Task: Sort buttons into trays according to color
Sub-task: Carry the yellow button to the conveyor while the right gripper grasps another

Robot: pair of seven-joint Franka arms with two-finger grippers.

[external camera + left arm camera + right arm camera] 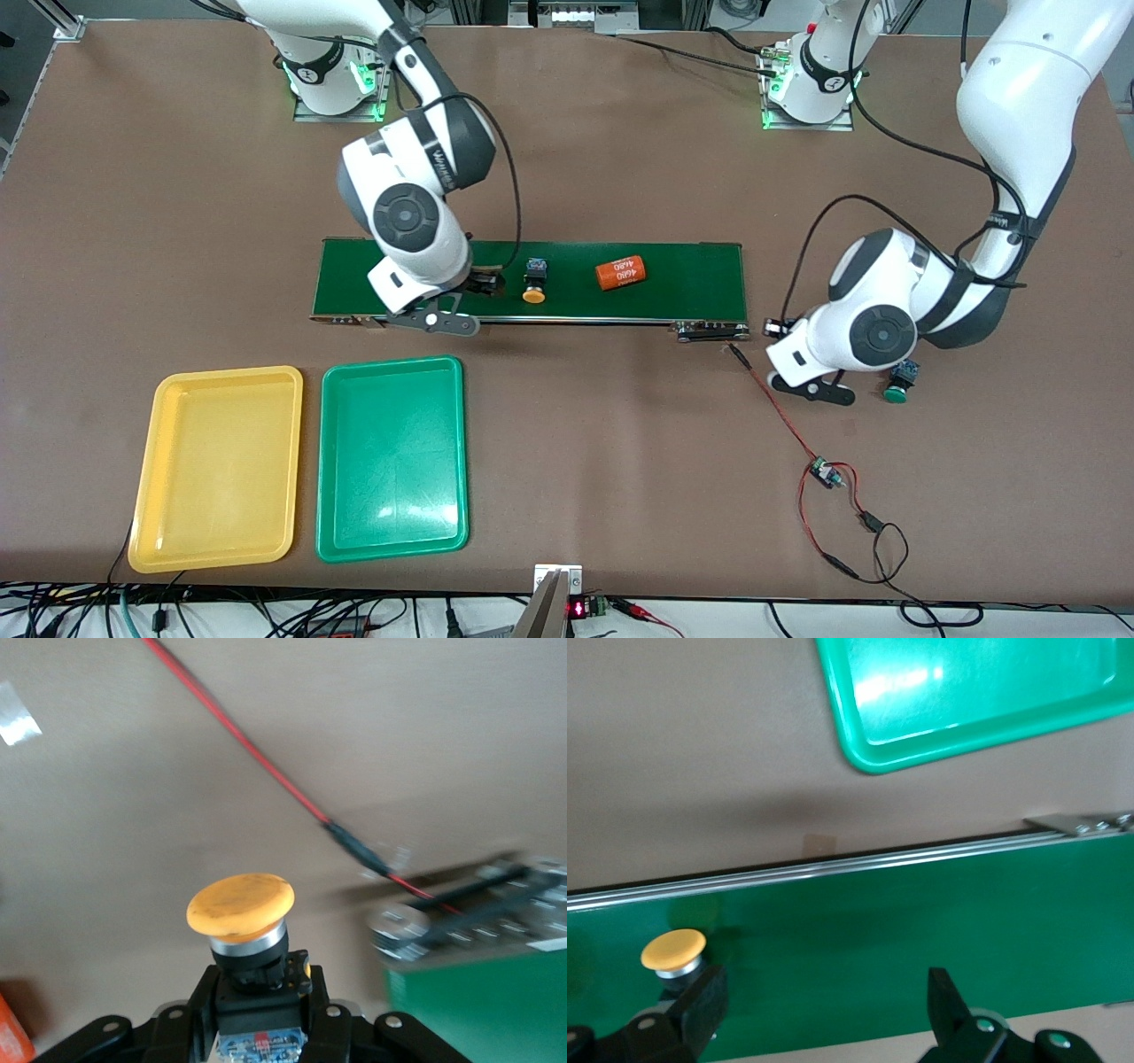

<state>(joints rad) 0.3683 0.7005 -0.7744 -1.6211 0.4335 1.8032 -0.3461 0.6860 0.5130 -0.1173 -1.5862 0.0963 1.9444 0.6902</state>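
Observation:
My left gripper (pixel 257 1014) is shut on the black-and-blue body of an orange-yellow button (pixel 241 904), held above the table just off the conveyor's end; in the front view the gripper (pixel 778 330) hides it. A second orange-yellow button (pixel 534 283) lies on the belt, and in the right wrist view it (pixel 673 950) sits just beside one finger. My right gripper (pixel 485 283) is open and empty low over the belt (pixel 824 1001). A green button (pixel 897 387) lies on the table beside the left arm. The yellow tray (pixel 217 470) and green tray (pixel 390 461) are empty. The other green button is out of view.
The long dark green conveyor belt (pixel 691 279) carries an orange cylinder with white print (pixel 620 272). A red wire (pixel 780 416) runs from the belt's end to a small circuit board (pixel 826 472). The green tray's corner shows in the right wrist view (pixel 966 691).

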